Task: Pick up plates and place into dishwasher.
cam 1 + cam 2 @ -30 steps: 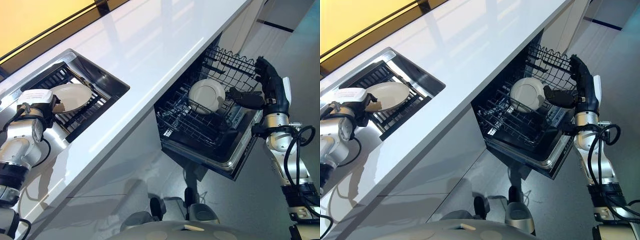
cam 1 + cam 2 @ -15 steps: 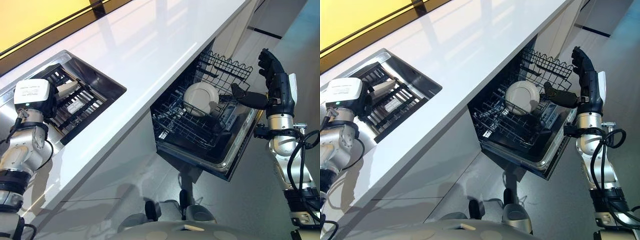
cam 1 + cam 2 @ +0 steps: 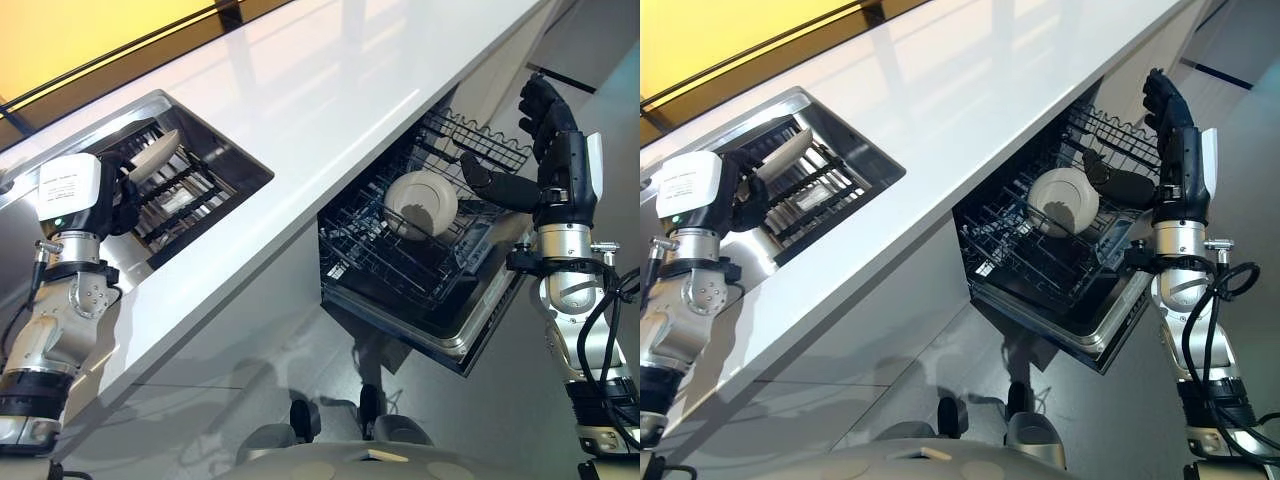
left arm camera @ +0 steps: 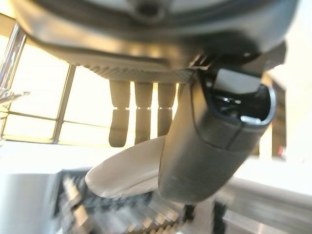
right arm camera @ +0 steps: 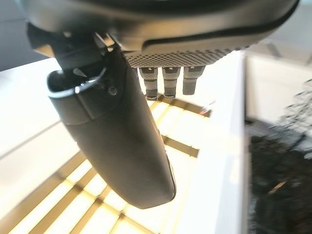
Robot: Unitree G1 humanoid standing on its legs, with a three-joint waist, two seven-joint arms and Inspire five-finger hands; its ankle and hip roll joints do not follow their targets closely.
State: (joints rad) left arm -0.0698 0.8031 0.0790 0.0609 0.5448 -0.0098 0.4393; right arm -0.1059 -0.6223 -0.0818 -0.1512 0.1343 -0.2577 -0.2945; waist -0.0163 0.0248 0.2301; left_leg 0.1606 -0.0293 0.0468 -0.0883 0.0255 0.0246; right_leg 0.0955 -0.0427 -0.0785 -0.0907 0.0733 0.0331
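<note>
a pale plate (image 3: 160, 150) is being held on edge over the sink rack (image 3: 185, 195) by the left hand (image 3: 125, 188), at the left end of the white counter (image 3: 330, 90); in the left wrist view the thumb (image 4: 209, 146) is being pressed across the plate's near face while the fingers (image 4: 139, 114) are being kept behind its rim, so the plate is being pinched between them. the rack is being carried inside the steel sink (image 3: 225, 150) sunk into the counter's left part. under the counter's front edge, towards its right end, the dishwasher basket (image 3: 400, 250) is being shown pulled out, and a second white plate (image 3: 422, 203) is being kept leaned back, face up, in its tines near the basket's middle. at the basket's right side the right hand (image 3: 545, 150) is being held up in the air, clear of the wire, with fingers straight, thumb spread and nothing being grasped.
</note>
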